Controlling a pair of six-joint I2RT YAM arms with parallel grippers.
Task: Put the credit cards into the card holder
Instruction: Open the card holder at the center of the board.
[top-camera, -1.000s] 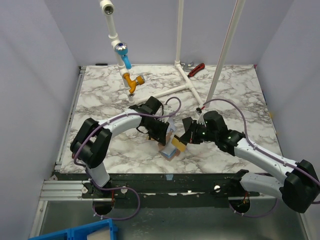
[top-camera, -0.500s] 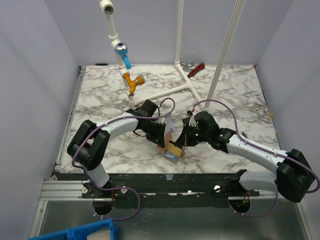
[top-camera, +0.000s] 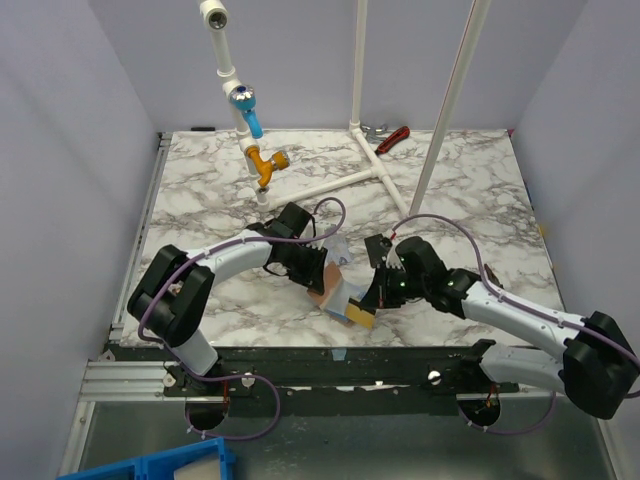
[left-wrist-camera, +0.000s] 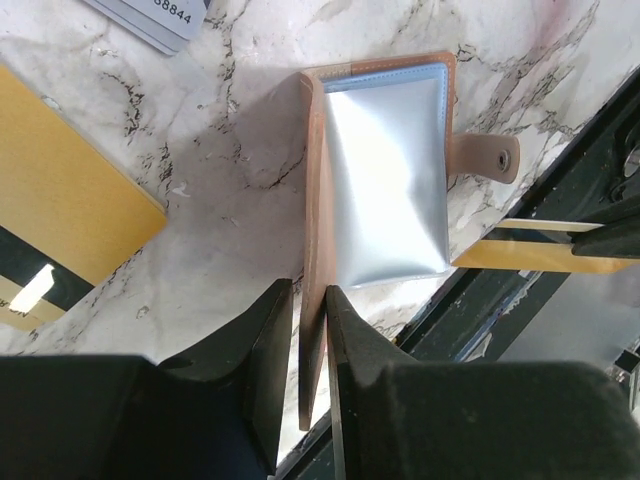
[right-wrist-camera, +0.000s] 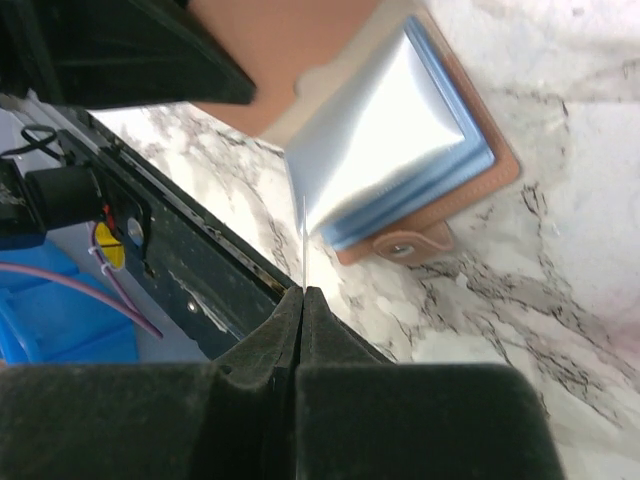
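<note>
Left wrist: tan card holder (left-wrist-camera: 385, 180), silvery inside

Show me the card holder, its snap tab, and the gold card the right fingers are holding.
card holder (left-wrist-camera: 314, 180): left wrist view, on the brown cover.
snap tab (left-wrist-camera: 475, 160): left wrist view, on the leather beside the stud.
gold card (left-wrist-camera: 520, 256): left wrist view, on its gold face.

card holder (left-wrist-camera: 385, 170) on table (top-camera: 200, 190) | left gripper (left-wrist-camera: 308, 300) on its left, right gripper (right-wrist-camera: 302, 300) right (card (top-camera: 360, 317) in it)
</note>
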